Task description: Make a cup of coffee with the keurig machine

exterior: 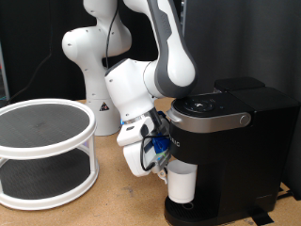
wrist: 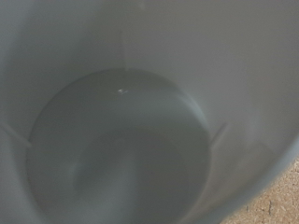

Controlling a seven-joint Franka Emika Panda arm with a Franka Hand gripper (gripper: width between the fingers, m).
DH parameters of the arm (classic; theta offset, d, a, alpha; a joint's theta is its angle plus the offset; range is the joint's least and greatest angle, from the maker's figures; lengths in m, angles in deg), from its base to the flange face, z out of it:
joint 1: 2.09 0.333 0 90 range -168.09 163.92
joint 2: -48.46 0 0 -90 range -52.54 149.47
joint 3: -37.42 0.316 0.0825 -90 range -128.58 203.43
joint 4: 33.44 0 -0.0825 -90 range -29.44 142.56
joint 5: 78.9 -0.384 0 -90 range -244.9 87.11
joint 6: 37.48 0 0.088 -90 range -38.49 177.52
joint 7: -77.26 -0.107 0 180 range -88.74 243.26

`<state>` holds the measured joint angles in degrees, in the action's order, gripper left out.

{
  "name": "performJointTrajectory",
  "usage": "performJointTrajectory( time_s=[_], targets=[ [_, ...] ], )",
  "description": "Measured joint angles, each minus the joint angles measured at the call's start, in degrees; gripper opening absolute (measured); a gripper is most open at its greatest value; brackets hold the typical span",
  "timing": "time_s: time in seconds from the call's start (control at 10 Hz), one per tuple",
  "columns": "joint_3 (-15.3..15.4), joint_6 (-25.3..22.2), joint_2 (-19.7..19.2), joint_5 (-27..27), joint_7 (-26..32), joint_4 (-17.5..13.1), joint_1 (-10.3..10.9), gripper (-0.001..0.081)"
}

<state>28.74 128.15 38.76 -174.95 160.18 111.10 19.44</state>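
Note:
The black keurig machine point(exterior: 235, 141) stands at the exterior view's right with its silver-trimmed lid point(exterior: 214, 110) down. The white cup point(exterior: 182, 183) is held upright at the drip base under the brew head. My gripper point(exterior: 162, 166) is low beside the cup on its left, right against its rim. The wrist view looks straight down into the cup point(wrist: 121, 140). Its pale, empty inside fills almost the whole picture. The fingers do not show clearly in either view.
A white two-tier round rack point(exterior: 45, 151) stands on the wooden table point(exterior: 113, 202) at the exterior view's left. The white arm base point(exterior: 94, 85) rises behind it. Black curtains close off the back.

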Motion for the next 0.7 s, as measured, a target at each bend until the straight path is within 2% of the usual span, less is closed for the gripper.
performJointTrajectory(
  time_s=[0.3, 0.4, 0.5, 0.6, 0.7],
  targets=[
    [0.00, 0.14, -0.04, 0.20, -0.86, -0.08, -0.02, 0.0070],
    [0.00, 0.15, -0.04, 0.29, -1.10, -0.08, -0.03, 0.0289],
    [-0.01, 0.15, -0.04, 0.33, -1.17, -0.08, -0.03, 0.0289],
    [-0.02, 0.15, -0.04, 0.62, -1.35, -0.08, -0.06, 0.0473],
    [-0.10, 0.14, -0.02, 1.45, -1.61, -0.03, -0.11, 0.0473]
  ],
)
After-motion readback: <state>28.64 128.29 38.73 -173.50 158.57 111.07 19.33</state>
